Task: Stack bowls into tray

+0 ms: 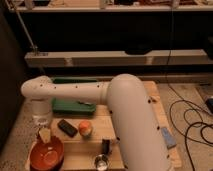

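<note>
At the near left corner of the table, an orange-red bowl is seen upright, its hollow facing up. The claw is held directly above the bowl's far rim, at or just over it; contact cannot be confirmed, and whether the claw is spread or pressed together cannot be told. The white arm is bent over the table, its forearm laid out leftward and its wrist turned down to the claw. The green tray is located behind the forearm at the far left of the table, partly hidden by it and apart from the bowl. A black block is noted between tray and bowl, with an orange fruit just beside it to the right. A metal cup is recorded at the near edge, a small dark object just behind it. A blue object lies at the right edge.
</note>
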